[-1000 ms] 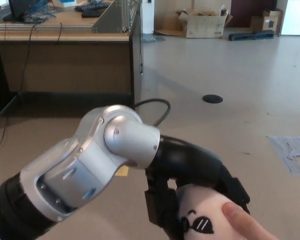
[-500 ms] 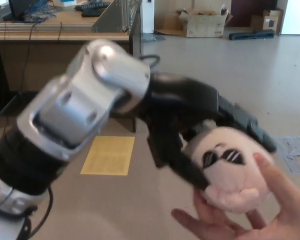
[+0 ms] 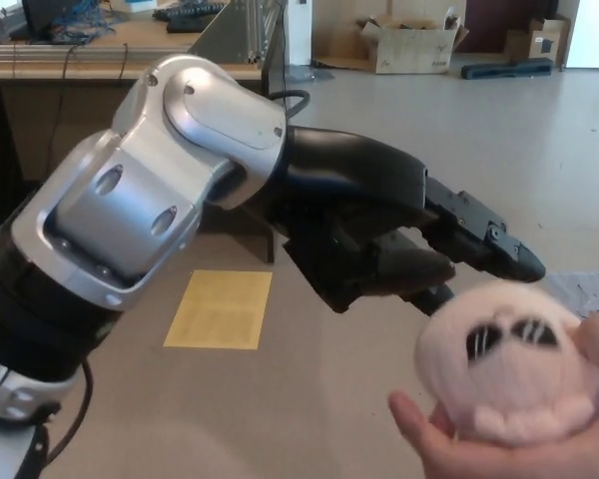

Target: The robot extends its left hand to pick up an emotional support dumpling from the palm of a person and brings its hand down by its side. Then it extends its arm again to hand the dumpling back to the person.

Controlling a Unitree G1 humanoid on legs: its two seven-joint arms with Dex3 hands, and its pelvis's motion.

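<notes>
The dumpling (image 3: 514, 374) rests in the person's cupped palm (image 3: 499, 454), which supports it from below, apparently for the handover. The left robot hand (image 3: 419, 254) sits just above and left of the dumpling, fingers (image 3: 484, 242) spread, gripping nothing, with no visible contact.

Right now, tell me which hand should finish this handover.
Left. The left hand is extended just above the dumpling, which lies in the person's palm; its fingers look open and clear. The right hand is not in view.
</notes>
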